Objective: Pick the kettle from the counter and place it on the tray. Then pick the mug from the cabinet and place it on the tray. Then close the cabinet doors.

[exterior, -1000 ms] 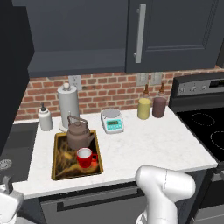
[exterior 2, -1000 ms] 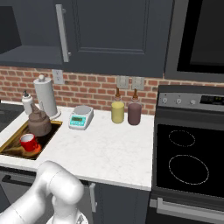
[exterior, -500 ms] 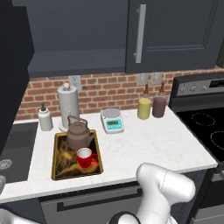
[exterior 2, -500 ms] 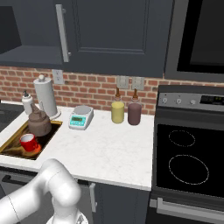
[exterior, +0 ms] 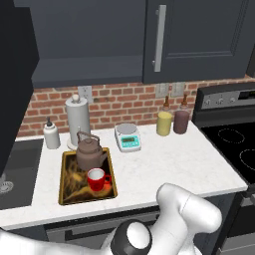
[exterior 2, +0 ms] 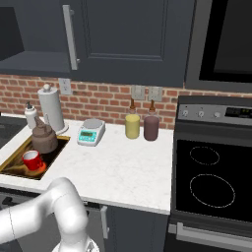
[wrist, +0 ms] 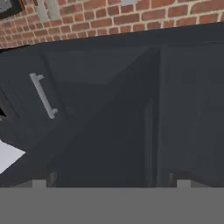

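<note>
Now kettle [exterior: 90,154] and mug [exterior: 96,179] sit on tray [exterior: 63,188]; claw [wrist: 111,178] seemingly released.

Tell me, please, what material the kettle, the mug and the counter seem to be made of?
The kettle looks like dull brown metal, perhaps aged copper or iron, with soft highlights. The mug seems glazed ceramic: glossy red outside, white inside, though plastic is possible. The counter looks like polished white stone with faint speckles.
</note>
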You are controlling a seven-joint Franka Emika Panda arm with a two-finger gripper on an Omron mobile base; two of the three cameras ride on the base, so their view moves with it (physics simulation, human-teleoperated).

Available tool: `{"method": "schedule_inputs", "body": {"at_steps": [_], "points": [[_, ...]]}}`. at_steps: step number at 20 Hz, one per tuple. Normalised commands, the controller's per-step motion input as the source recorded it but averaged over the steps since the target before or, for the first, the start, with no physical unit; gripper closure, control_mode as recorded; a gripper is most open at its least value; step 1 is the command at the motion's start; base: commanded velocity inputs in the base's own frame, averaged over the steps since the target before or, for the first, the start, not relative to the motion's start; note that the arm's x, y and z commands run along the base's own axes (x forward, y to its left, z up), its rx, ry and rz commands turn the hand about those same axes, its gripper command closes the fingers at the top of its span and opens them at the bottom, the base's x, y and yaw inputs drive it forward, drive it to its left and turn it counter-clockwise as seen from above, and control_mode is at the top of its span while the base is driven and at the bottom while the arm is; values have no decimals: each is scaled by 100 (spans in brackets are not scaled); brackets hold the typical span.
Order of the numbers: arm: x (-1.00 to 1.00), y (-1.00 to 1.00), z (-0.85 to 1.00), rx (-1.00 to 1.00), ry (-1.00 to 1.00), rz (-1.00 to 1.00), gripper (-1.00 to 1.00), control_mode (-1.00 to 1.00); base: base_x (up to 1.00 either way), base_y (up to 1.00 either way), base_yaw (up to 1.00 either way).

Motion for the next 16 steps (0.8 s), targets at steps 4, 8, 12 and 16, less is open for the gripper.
{"method": "schedule_inputs", "body": {"at_steps": [4,8,12,16], "points": [[29,-37,36,12,15,0,-100,-100,0,0,0],[23,-62,25,15,8,0,-100,-100,0,0,0],[23,-77,17,17,4,1,-100,-100,0,0,0],[29,-93,13,18,1,4,-100,-100,0,0,0]]}}
